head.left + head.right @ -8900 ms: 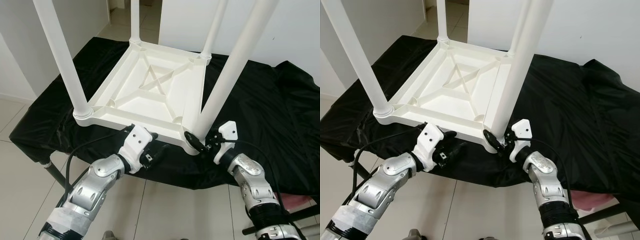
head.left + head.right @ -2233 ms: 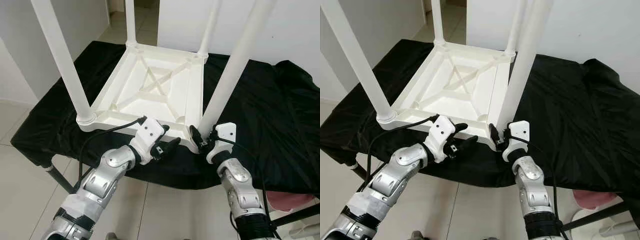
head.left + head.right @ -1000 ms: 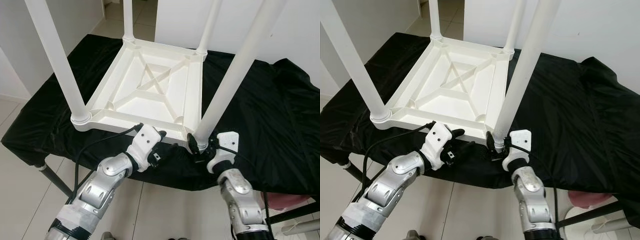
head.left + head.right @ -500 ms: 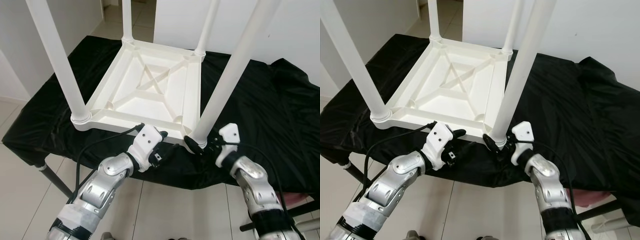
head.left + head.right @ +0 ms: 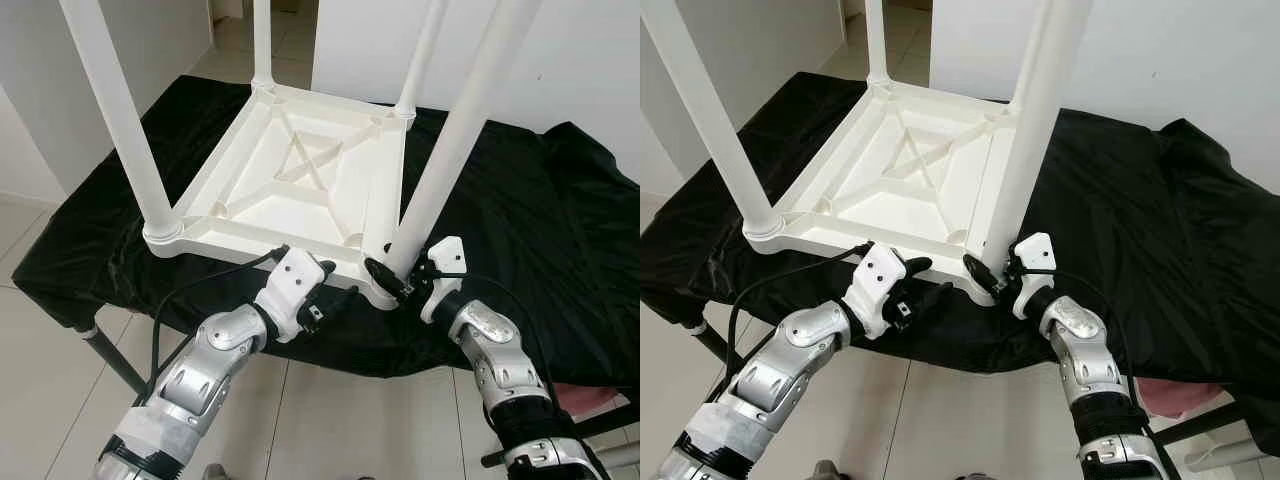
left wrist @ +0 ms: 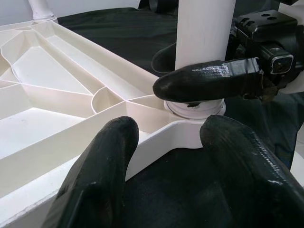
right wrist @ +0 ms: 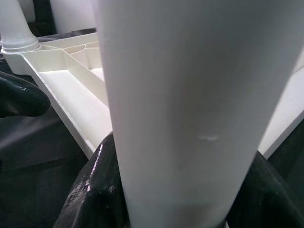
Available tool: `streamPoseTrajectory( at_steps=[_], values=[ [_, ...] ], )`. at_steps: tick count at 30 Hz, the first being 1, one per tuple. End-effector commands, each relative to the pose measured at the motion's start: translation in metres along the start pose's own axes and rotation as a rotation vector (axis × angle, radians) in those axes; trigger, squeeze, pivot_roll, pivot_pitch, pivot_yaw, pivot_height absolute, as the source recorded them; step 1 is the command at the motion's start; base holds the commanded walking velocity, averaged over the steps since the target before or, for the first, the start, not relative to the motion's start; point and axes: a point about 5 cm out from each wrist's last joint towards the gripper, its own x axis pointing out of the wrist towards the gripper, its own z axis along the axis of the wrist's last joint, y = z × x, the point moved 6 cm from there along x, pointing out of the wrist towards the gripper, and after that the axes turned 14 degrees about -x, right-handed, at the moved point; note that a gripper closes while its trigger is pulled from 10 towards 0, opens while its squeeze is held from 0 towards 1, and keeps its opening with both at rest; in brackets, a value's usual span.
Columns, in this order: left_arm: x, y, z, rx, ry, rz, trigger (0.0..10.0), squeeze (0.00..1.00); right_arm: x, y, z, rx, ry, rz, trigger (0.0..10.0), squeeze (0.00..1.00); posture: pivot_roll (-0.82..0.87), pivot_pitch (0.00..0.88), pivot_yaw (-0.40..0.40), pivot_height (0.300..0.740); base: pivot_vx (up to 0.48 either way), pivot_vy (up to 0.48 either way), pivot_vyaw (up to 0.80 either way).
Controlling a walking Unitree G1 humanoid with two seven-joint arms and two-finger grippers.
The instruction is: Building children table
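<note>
The white children's table [image 5: 300,185] lies upside down on black cloth, its legs pointing up. My right gripper [image 5: 388,281] is shut on the near right leg [image 5: 450,150] at its base socket; in the right wrist view the leg [image 7: 190,95] stands between both black fingers [image 7: 92,190]. My left gripper [image 5: 335,298] is open at the tabletop's near edge, just left of that corner. In the left wrist view its fingers [image 6: 102,161] stand apart before the white rim [image 6: 71,142], with a right-gripper finger [image 6: 209,80] across the leg [image 6: 204,28].
The black cloth [image 5: 540,230] covers a low work table whose near edge runs under my wrists. The near left leg [image 5: 120,120] rises on the left. A metal support [image 5: 105,352] stands below the cloth. Tiled floor lies in front, and something pink [image 5: 600,400] at lower right.
My right wrist has turned around the leg's base and its forearm has swung out to the right. The left gripper has stayed at the near edge. The camera has shifted slightly.
</note>
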Motion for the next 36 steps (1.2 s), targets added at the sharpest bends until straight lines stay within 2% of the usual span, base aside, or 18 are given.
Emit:
streamPoseTrajectory(
  at_steps=[1, 3, 4, 10, 11, 12, 14, 16, 17, 19, 27, 36],
  values=[
    [0.0, -0.007, -0.002, 0.001, 0.018, -0.062, 10.0, 0.0, -0.006, 0.002, -0.014, 0.005, 0.05, 0.017, 0.0, 0.0, 0.0, 0.067, -0.068, 0.74, 0.0, 0.0, 0.0],
    [0.0, -0.007, -0.002, 0.001, 0.018, -0.063, 10.0, 0.0, -0.006, -0.001, -0.014, 0.012, 0.046, -0.001, 0.0, 0.0, 0.0, 0.067, -0.068, 0.74, 0.0, 0.0, 0.0],
    [-0.001, -0.007, -0.002, 0.0, 0.018, -0.063, 10.0, 0.0, -0.007, -0.003, -0.012, 0.021, 0.037, -0.028, 10.0, 0.0, 0.0, 0.072, -0.069, 0.74, 0.0, 0.0, 0.0],
    [-0.002, -0.007, -0.002, 0.0, 0.02, -0.062, 10.0, 0.0, -0.009, -0.007, -0.005, 0.031, 0.016, -0.14, 10.0, 0.0, 0.0, 0.08, -0.068, 0.74, 0.0, 0.0, 0.0],
    [-0.003, -0.008, -0.003, -0.004, 0.022, -0.061, 10.0, 0.0, -0.013, -0.01, -0.003, 0.022, 0.03, -0.264, 10.0, 0.0, 0.0, 0.092, -0.068, 0.74, 0.0, 0.0, 0.0],
    [-0.003, -0.008, -0.003, -0.004, 0.022, -0.061, 10.0, 0.0, -0.013, -0.01, -0.003, 0.022, 0.03, -0.264, 10.0, 0.0, 0.0, 0.092, -0.068, 0.74, 0.0, 0.0, 0.0],
    [-0.004, -0.008, -0.005, -0.007, 0.026, -0.06, 10.0, 0.0, -0.018, -0.008, -0.001, 0.035, 0.047, -0.383, 10.0, 0.0, 0.0, 0.097, -0.067, 0.74, 0.0, 0.0, 0.0],
    [-0.004, -0.008, -0.005, -0.009, 0.027, -0.06, 10.0, 0.0, -0.019, -0.006, 0.001, 0.036, 0.05, -0.418, 10.0, 0.0, 0.0, 0.097, -0.067, 0.74, 0.0, 0.0, 0.0],
    [-0.004, -0.009, -0.005, -0.009, 0.027, -0.06, 10.0, 0.0, -0.022, -0.004, -0.002, 0.061, 0.09, -0.521, 10.0, 0.0, 0.0, 0.105, -0.068, 0.74, 0.0, 0.0, 0.0],
    [-0.004, -0.009, -0.005, -0.008, 0.028, -0.06, 10.0, 0.0, -0.024, -0.003, -0.003, 0.08, 0.114, -0.576, 10.0, 0.0, 0.0, 0.108, -0.068, 0.74, 0.0, 0.0, 0.0],
    [-0.003, -0.012, -0.006, -0.017, 0.032, -0.069, 10.0, 0.0, -0.015, 0.017, 0.008, 0.147, 0.12, -0.64, 10.0, 0.0, -0.01, 0.123, -0.058, 0.74, 0.0, 0.0, 0.0],
    [-0.004, -0.01, -0.005, -0.014, 0.035, -0.07, 10.0, 0.0, -0.021, 0.013, 0.007, 0.121, 0.147, -0.661, 10.0, 0.0, -0.01, 0.13, -0.054, 0.74, 0.0, 0.0, 0.0]
  ],
)
